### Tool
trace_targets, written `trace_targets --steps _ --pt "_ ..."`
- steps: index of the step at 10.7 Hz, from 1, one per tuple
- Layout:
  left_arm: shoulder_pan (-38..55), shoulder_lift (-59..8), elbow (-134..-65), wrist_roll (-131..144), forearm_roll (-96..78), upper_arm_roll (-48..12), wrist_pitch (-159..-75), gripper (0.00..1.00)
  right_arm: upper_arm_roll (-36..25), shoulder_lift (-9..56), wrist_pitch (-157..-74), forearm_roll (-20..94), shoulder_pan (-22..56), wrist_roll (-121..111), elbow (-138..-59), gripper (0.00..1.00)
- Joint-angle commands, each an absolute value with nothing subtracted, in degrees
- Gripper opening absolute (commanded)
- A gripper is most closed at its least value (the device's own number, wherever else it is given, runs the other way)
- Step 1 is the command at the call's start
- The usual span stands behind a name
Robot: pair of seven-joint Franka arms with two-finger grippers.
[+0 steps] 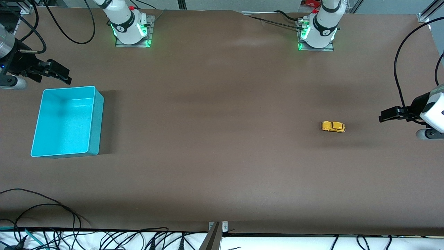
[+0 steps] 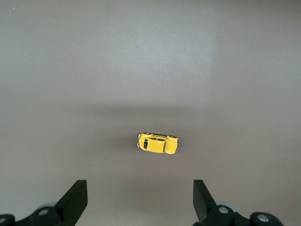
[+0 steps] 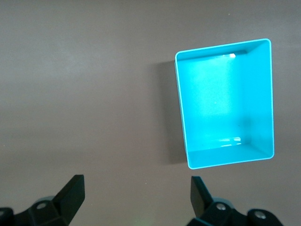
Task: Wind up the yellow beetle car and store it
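Yellow beetle car (image 1: pixel 333 126) sits on its wheels on the table (image 1: pixel 222 156), well apart from the turquoise bin (image 1: pixel 95 121), toward the left arm's end. Left gripper (image 2: pixel 140 200) hangs over the table near the car, fingers spread, holding nothing. Right gripper (image 3: pixel 136 197) hovers just beside the bin, also spread wide and holding nothing.

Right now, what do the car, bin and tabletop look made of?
Car: glossy yellow painted shell with dark windows; die-cast metal or hard plastic, can't tell which.
Bin: turquoise moulded plastic, thin smooth walls with bright glare on the floor, so fairly glossy.
Tabletop: brown matte sheet, only soft diffuse highlights; could be a mat or laminate.
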State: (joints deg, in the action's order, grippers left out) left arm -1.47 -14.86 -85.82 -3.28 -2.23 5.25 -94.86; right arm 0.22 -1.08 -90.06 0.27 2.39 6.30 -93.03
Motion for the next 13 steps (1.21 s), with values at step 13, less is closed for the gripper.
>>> trace_targets --steps 13 --pt "-0.53 -15.56 -86.57 -2.9 -3.25 6.33 -95.19 1.0 0.0 -0.44 -89.47 0.96 2.2 6.59 -91.41 1.0"
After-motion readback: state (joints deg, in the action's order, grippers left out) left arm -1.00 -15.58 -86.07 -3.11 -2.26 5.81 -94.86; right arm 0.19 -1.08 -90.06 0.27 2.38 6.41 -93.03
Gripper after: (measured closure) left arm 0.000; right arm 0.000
